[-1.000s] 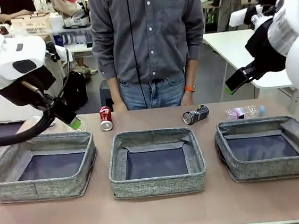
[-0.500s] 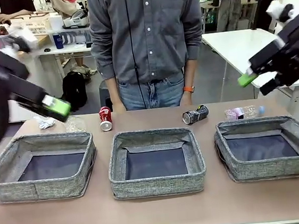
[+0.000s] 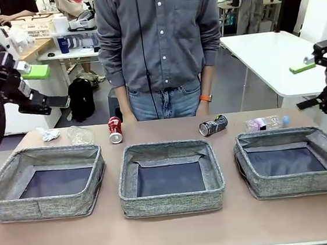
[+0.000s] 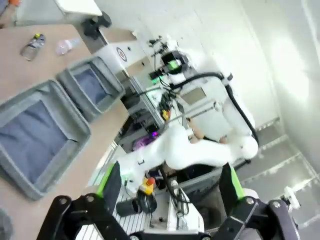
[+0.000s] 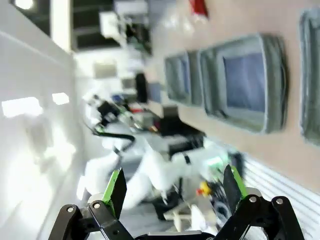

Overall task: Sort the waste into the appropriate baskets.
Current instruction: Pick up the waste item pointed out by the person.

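At the front view's right edge, the black two-finger right gripper (image 3: 303, 86) is being cut off just behind its fingers. The crumpled clear plastic bottle (image 3: 80, 135) is sitting partly hidden behind the far wall of the leftmost grey woven fabric basket (image 3: 44, 208). Motion is blurring the right wrist view, where the picture's edges are clipping another basket (image 5: 311, 75) and a smeared red drink can (image 5: 199, 7).

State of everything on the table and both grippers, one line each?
left gripper: open, empty
right gripper: open, empty
red can: on its side
black-and-silver can: on its side
pink-label bottle: lying down
clear bottle: lying down
paper wad: crumpled, outside baskets
left basket: empty
middle basket: empty
right basket: empty
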You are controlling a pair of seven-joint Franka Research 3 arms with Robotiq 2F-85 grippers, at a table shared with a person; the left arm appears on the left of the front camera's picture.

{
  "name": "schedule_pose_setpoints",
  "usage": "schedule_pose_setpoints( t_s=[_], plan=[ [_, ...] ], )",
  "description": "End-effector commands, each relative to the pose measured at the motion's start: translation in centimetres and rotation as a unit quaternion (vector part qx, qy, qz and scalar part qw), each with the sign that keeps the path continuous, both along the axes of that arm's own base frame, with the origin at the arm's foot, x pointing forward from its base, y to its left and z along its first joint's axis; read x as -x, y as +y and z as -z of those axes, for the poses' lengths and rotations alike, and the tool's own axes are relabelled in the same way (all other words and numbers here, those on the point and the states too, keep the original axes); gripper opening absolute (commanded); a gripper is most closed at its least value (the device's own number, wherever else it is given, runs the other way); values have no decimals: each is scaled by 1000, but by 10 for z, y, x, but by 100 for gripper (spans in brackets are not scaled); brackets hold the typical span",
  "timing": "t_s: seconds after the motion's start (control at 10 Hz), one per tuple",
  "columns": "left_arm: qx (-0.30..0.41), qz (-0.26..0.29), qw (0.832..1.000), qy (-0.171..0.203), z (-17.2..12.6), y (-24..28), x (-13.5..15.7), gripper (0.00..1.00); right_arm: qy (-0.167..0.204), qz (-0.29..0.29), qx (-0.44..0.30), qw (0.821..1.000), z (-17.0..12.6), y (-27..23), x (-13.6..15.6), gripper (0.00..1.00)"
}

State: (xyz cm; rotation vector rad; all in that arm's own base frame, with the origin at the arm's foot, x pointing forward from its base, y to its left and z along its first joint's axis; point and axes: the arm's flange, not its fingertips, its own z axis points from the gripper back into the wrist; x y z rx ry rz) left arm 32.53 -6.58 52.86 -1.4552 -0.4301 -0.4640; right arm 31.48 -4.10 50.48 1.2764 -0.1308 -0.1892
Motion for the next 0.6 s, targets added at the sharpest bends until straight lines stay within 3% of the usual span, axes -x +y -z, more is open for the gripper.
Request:
schedule_pose_setpoints(
  t_s=[0.0,0.1,0.2,0.5],
  plan=[
    [-101,-43,994,0,24,2,25,100,-124,82,2,989,0,0,17,100],
    [-292,-10,956,-10,27,-6,31,100,0,0,0,1000,0,0,0,100],
    [-30,-25,999,8,10,10,-7,100,0,0,0,1000,0,0,0,100],
    [-30,-25,999,8,10,10,-7,100,0,0,0,1000,0,0,0,100]
  ],
)
